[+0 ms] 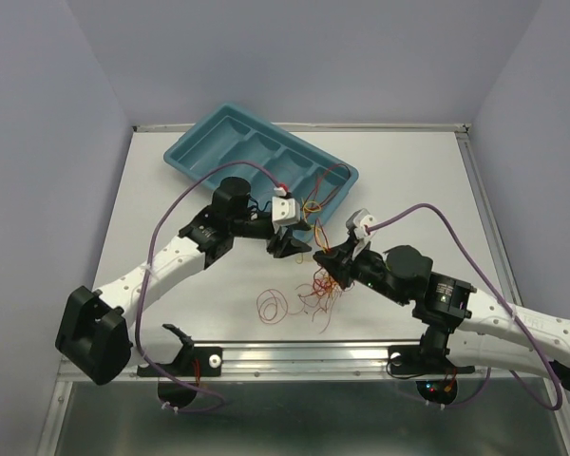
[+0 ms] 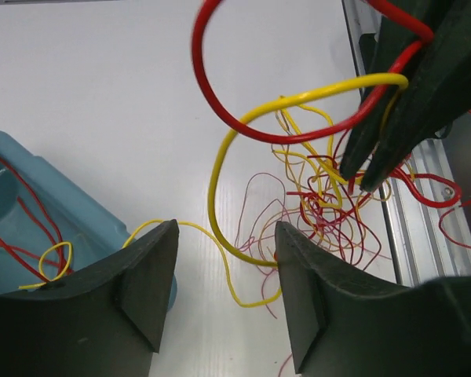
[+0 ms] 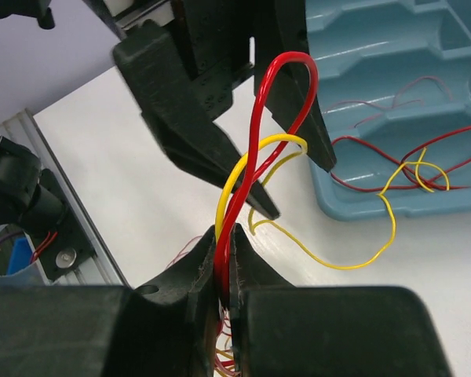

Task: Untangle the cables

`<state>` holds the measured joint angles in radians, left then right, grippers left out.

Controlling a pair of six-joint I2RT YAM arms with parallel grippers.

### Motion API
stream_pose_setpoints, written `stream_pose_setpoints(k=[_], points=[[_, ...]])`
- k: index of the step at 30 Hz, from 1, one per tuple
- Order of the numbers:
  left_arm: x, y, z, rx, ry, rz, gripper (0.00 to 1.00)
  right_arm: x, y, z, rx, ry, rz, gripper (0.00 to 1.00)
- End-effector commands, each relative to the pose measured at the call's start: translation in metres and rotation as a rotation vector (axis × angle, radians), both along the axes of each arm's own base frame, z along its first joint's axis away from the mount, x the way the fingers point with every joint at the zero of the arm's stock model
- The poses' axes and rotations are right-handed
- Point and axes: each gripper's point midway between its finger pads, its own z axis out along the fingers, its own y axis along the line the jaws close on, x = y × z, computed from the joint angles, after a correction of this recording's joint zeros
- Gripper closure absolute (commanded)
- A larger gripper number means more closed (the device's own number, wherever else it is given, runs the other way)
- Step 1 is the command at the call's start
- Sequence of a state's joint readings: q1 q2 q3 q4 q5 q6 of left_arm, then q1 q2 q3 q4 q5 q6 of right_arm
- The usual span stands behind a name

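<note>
Mid-separation: the right hand (image 3: pixel 226 253) clamps a loop of thin red and yellow cables (image 3: pixel 289 57) above the tangle on the white bench (image 1: pixel 418 171), near the blue plastic tray (image 1: pixel 209 142). The left hand (image 2: pixel 226 267) gapes empty; next, probably, it pinches one strand and pulls away.

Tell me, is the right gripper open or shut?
Shut on the cables: the right gripper pinches red and yellow strands between its fingers.

I count 2 grippers: left gripper (image 1: pixel 287 244) and right gripper (image 1: pixel 325 258). 1 blue tray (image 1: pixel 201 144), 1 table (image 1: pixel 161 204). The cables (image 1: pixel 321 283): 1 main tangle, 1 small loop beside it, a few strands in the tray; indiv. strands too knotted for me to count.
</note>
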<state>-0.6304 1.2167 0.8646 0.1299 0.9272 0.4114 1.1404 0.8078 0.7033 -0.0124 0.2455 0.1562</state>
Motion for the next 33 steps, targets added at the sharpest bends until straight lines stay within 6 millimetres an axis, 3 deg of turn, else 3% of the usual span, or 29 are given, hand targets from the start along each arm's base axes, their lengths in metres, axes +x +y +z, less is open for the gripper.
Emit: stream_pose_setpoints(k=[1, 2, 3, 5, 6, 8, 9, 11, 12, 13, 14, 15, 16, 17, 18, 20, 21, 23, 24, 25, 26, 27, 29, 32, 33], points=[[0.009, -0.013, 0.022, -0.046, -0.005, -0.037, 0.42, -0.001, 0.006, 0.009, 0.044, -0.033, 0.023, 0.89], [0.011, -0.014, 0.021, -0.044, 0.004, -0.039, 0.46, -0.001, 0.008, 0.007, 0.039, -0.03, 0.025, 0.89], [0.013, -0.016, 0.023, -0.046, 0.004, -0.042, 0.68, 0.0, 0.008, 0.006, 0.036, -0.029, 0.022, 0.89], [0.017, -0.016, 0.021, -0.033, -0.002, -0.028, 1.0, 0.002, 0.008, 0.004, 0.031, -0.024, 0.008, 0.89], [0.028, -0.012, 0.021, -0.021, -0.016, 0.039, 1.0, 0.003, 0.006, 0.002, 0.03, -0.021, -0.005, 0.89], [0.041, 0.004, 0.044, -0.063, -0.07, 0.145, 1.0, 0.01, -0.001, 0.0, 0.037, -0.012, -0.059, 0.73], [0.057, 0.028, 0.067, -0.11, -0.109, 0.285, 1.0, 0.013, -0.008, -0.001, 0.046, -0.008, -0.102, 0.65], [0.067, 0.055, 0.094, -0.148, -0.17, 0.428, 1.0, 0.018, -0.016, -0.003, 0.058, -0.001, -0.151, 0.58], [0.067, 0.08, 0.125, -0.196, -0.249, 0.547, 1.0, 0.024, -0.025, -0.006, 0.06, -0.001, -0.209, 0.58], [0.064, 0.093, 0.137, -0.201, -0.289, 0.596, 1.0, 0.026, -0.029, -0.007, 0.066, 0.003, -0.235, 0.59], [0.051, 0.112, 0.169, -0.251, -0.371, 0.661, 1.0, 0.028, -0.033, -0.007, 0.068, 0.005, -0.26, 0.7], [0.052, 0.116, 0.174, -0.245, -0.378, 0.682, 1.0, 0.031, -0.037, -0.008, 0.069, 0.005, -0.284, 0.79], [0.039, 0.129, 0.19, -0.259, -0.411, 0.708, 1.0, 0.03, -0.037, -0.008, 0.071, 0.007, -0.283, 0.94], [0.033, 0.136, 0.202, -0.271, -0.427, 0.725, 1.0, 0.03, -0.037, -0.009, 0.069, 0.009, -0.285, 0.96], [0.026, 0.149, 0.233, -0.311, -0.468, 0.776, 1.0, 0.031, -0.037, -0.01, 0.068, 0.012, -0.287, 0.97], [0.018, 0.162, 0.25, -0.301, -0.483, 0.819, 1.0, 0.031, -0.036, -0.012, 0.065, 0.019, -0.291, 0.97], [0.014, 0.175, 0.275, -0.328, -0.529, 0.871, 1.0, 0.03, -0.034, -0.013, 0.067, 0.025, -0.276, 0.96], [0.014, 0.194, 0.295, -0.345, -0.556, 0.965, 1.0, 0.027, -0.028, -0.018, 0.053, 0.033, -0.245, 0.71], [0.007, 0.199, 0.315, -0.374, -0.584, 0.975, 1.0, 0.019, -0.017, -0.018, 0.051, 0.026, -0.168, 0.6], [0.003, 0.201, 0.32, -0.372, -0.591, 0.977, 1.0, 0.014, -0.008, -0.021, 0.042, 0.021, -0.115, 0.36], [0.0, 0.201, 0.326, -0.377, -0.597, 0.964, 1.0, 0.008, 0.001, -0.022, 0.043, 0.011, -0.055, 0.25], [-0.01, 0.201, 0.342, -0.402, -0.617, 0.937, 1.0, 0.003, 0.012, -0.018, 0.073, -0.013, 0.005, 0.18], [-0.011, 0.196, 0.346, -0.392, -0.596, 0.914, 1.0, -0.012, 0.03, -0.016, 0.084, -0.041, 0.136, 0.09], [-0.011, 0.21, 0.373, -0.438, -0.616, 0.985, 1.0, -0.014, 0.053, -0.011, 0.09, -0.062, 0.205, 0.06], [-0.01, 0.226, 0.386, -0.467, -0.629, 1.069, 1.0, -0.013, 0.059, -0.012, 0.081, -0.064, 0.215, 0.06]])
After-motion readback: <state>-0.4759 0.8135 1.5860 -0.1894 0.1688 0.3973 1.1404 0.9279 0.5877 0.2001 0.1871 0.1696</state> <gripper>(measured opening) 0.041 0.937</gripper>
